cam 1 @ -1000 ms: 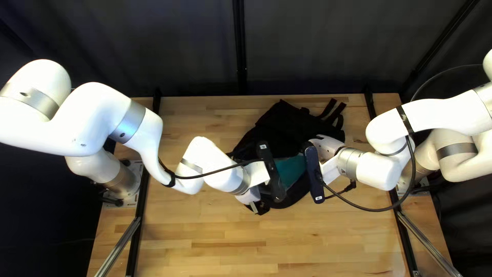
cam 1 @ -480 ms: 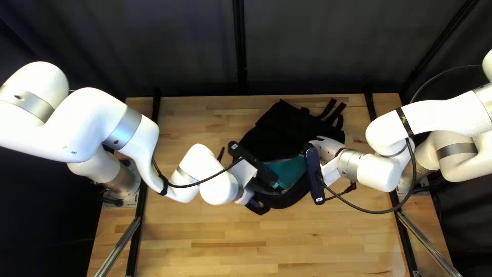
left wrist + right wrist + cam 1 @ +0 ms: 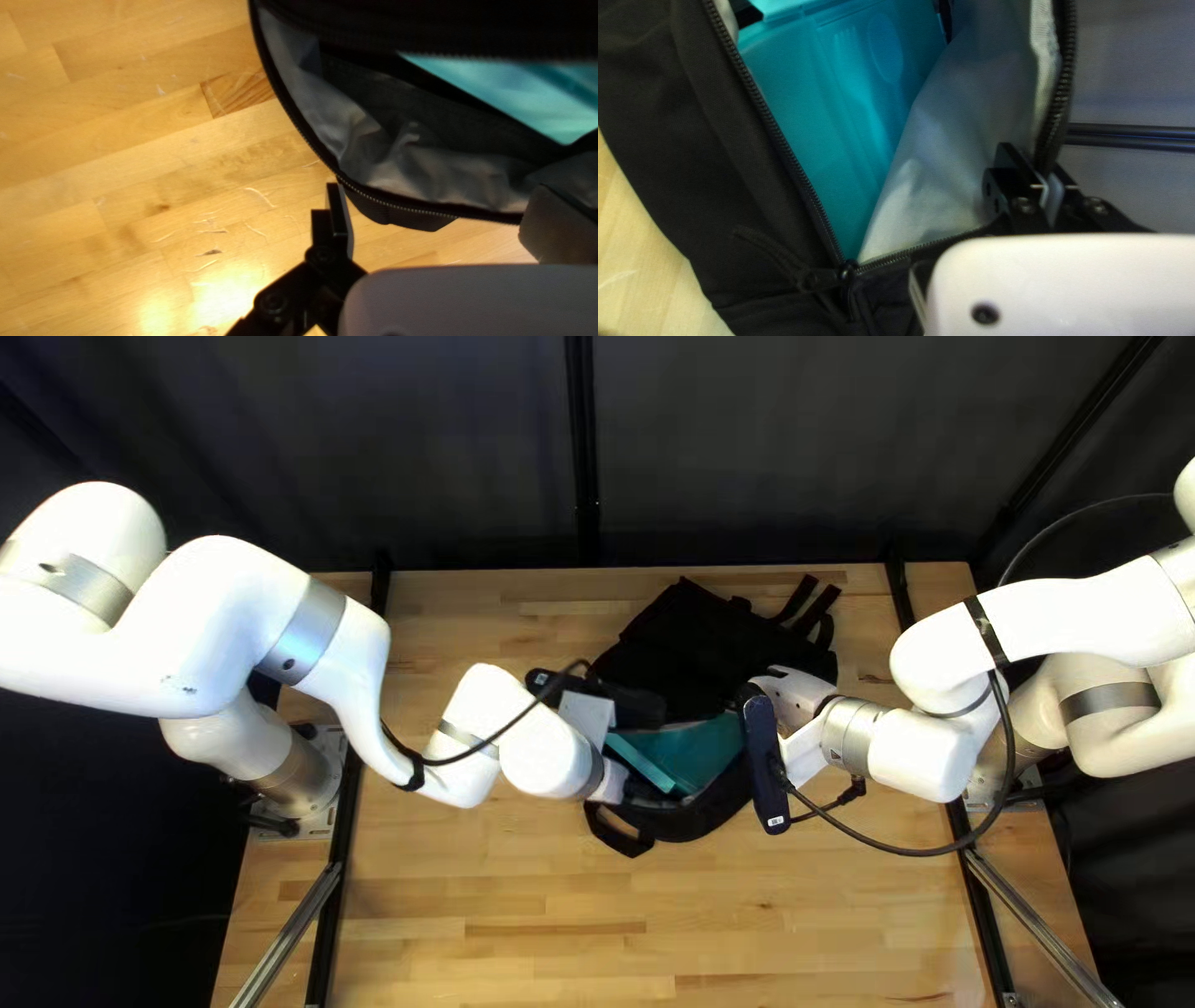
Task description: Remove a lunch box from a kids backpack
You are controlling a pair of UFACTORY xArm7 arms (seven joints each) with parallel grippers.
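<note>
While the left gripper (image 3: 608, 784) is gaping wide by the backpack's (image 3: 679, 666) left side and the right gripper (image 3: 787, 691) is pinching its right rim, the turquoise lunch box (image 3: 712, 753), showing fork and spoon shapes, is sitting inside

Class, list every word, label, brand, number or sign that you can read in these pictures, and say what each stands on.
No text can be read.
Pale label on the right arm's dark housing: too small.
Tiny mark on the left arm: too small.
Lunch box: fork-like and spoon-like outlines, no words made out.
Backpack: none seen.
</note>
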